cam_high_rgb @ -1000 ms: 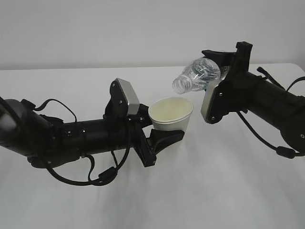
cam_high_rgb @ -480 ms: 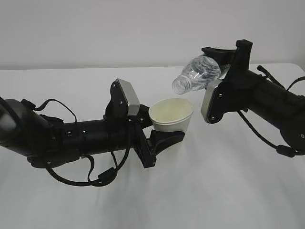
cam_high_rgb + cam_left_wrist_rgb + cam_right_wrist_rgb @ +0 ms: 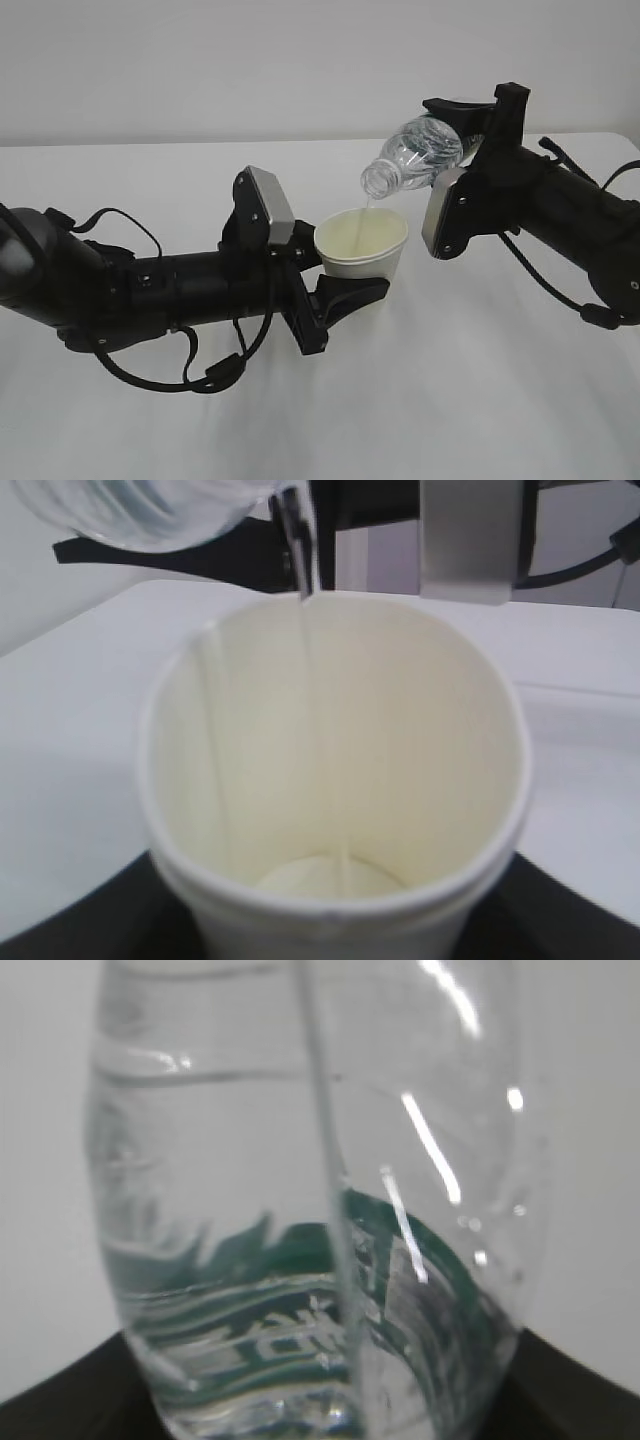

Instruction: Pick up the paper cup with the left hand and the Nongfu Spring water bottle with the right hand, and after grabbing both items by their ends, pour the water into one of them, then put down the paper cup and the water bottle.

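Pouring was under way: the right claw [image 3: 470, 125], clamped on the tilted Nongfu Spring water bottle [image 3: 415, 155], sent water [image 3: 305, 620] into the paper cup [image 3: 360, 250] clamped in the left claw [image 3: 345, 290]. Next, probably righting the bottle above the cup.

My left claw [image 3: 345, 285] hides the paper cup's [image 3: 360, 247] base; the Nongfu Spring water bottle [image 3: 320, 1240] runs off frame, blurred.

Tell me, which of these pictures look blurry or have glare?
Exterior view: soft, even light, faint shadows on the table. Left wrist view: the paper cup is slightly soft, the bottle above it blurred. Right wrist view: bright streaks of glare on the bottle, very close and soft.
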